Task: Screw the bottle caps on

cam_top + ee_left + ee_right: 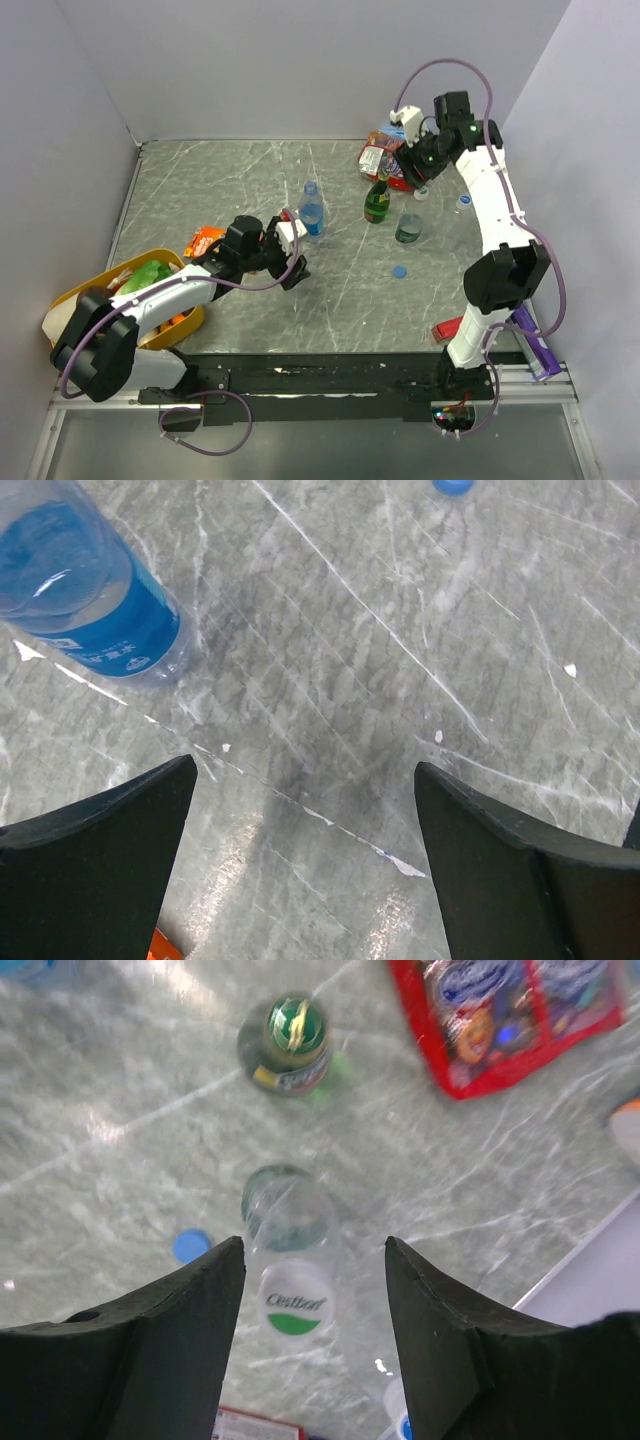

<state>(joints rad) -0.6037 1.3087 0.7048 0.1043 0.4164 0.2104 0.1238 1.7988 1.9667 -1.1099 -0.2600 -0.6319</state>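
Note:
The clear water bottle (312, 211) with a blue label stands mid-table; it also shows in the left wrist view (92, 592). The dark green bottle (377, 201) stands right of it, seen from above in the right wrist view (288, 1040). My right gripper (420, 172) (315, 1250) is open, hovering over the green-rimmed white cap (421, 193) (293, 1301). The plain blue cap (400, 270) (190, 1246) (453, 486) lies loose. The blue-rimmed white cap (463, 201) (402, 1426) lies far right. My left gripper (293, 268) (305, 770) is open and empty over bare table, near the water bottle.
A clear bottle stands under the green-rimmed cap. Red snack packets (385, 160) (510, 1010) lie at the back right. A yellow basket (70, 295) of items and an orange packet (205, 240) sit at the left. A red item (449, 327) lies by the right base.

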